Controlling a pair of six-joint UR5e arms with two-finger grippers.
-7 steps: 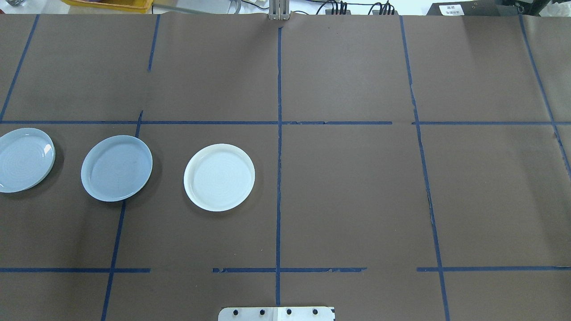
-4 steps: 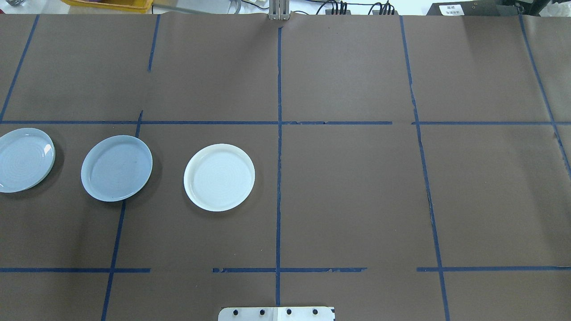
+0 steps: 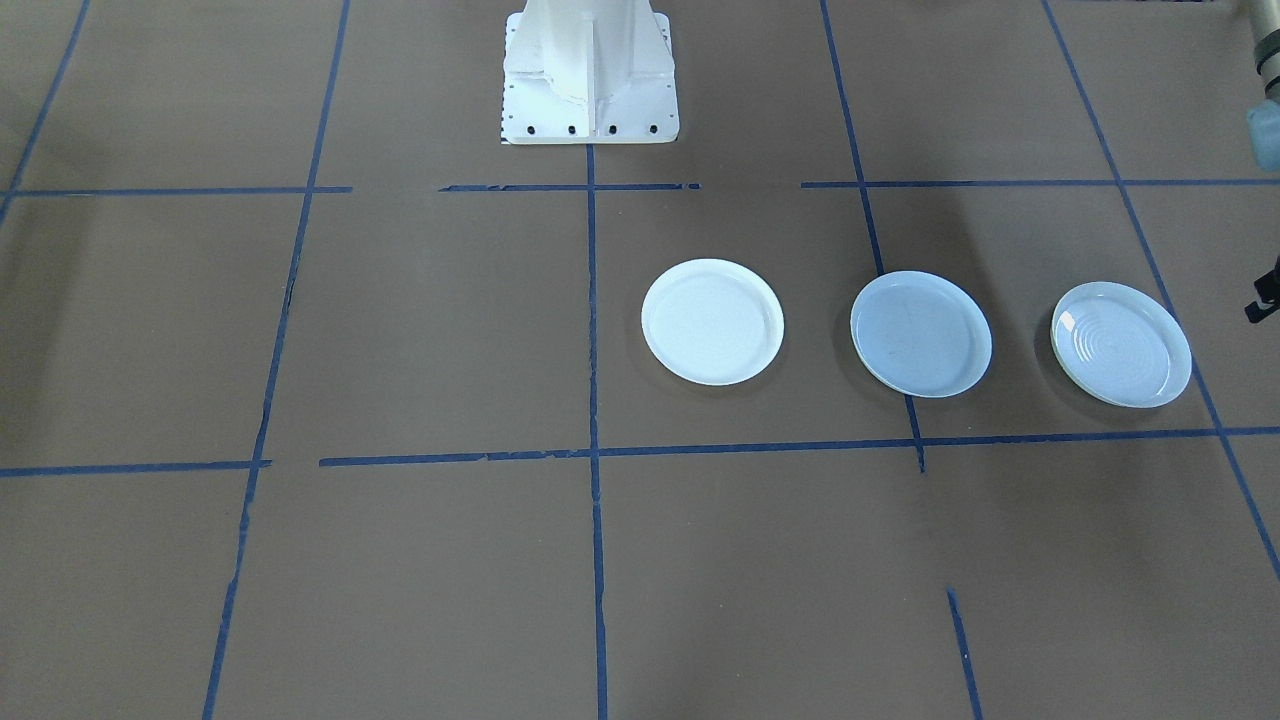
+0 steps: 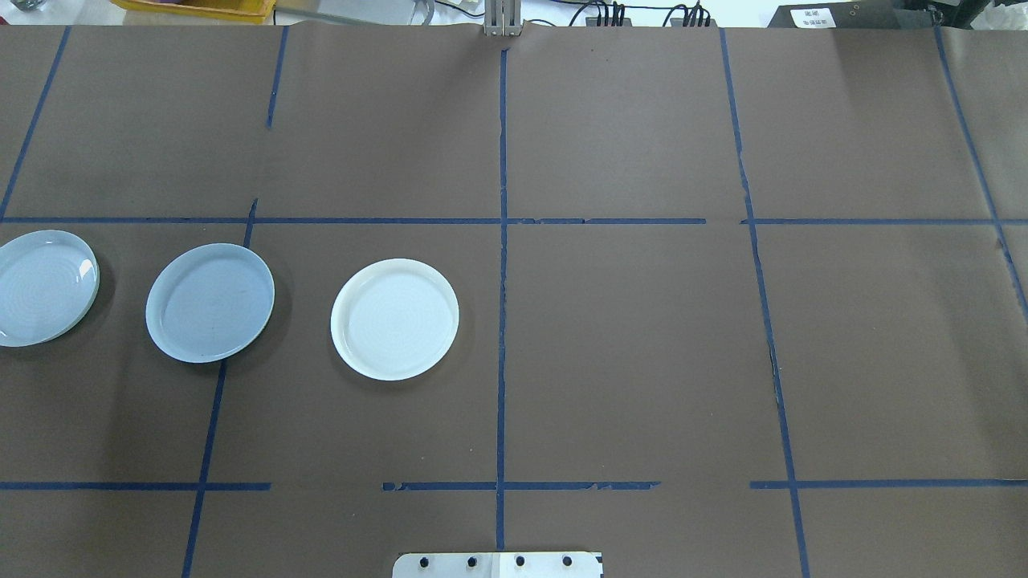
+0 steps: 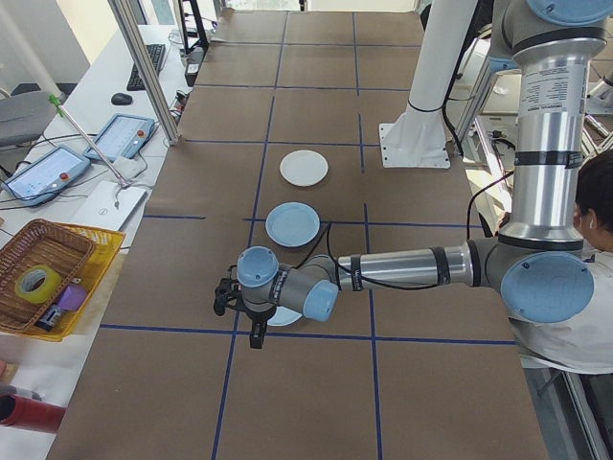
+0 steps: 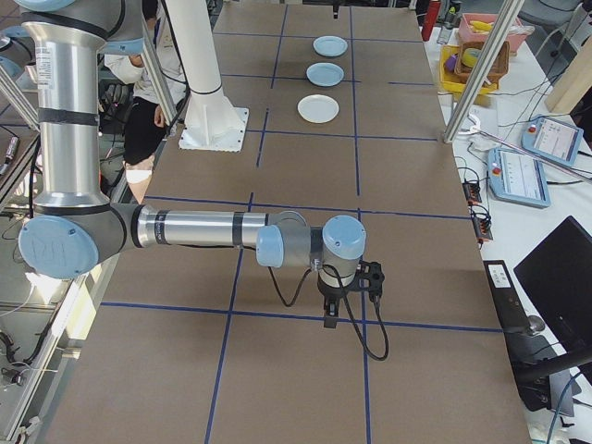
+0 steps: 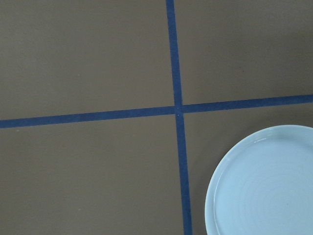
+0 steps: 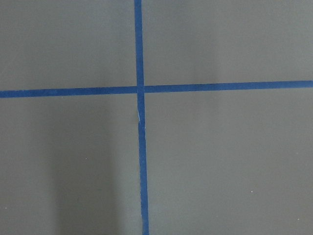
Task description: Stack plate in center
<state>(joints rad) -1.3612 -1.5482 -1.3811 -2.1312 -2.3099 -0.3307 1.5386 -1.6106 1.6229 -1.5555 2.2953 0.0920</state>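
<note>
Three plates lie in a row, apart: white plate (image 4: 394, 319), blue-grey plate (image 4: 210, 303) in the middle, ringed plate (image 4: 44, 287). The left gripper (image 5: 251, 331) hangs beside the ringed plate — the blue-grey plate lies beyond it. The right gripper (image 6: 330, 315) hangs far away. Finger spread: cannot tell for either.

Wide bare brown table (image 4: 642, 337) right of white plate (image 4: 394, 319); narrow gaps beside blue-grey plate (image 4: 210, 303) and ringed plate (image 4: 42, 286).
</note>
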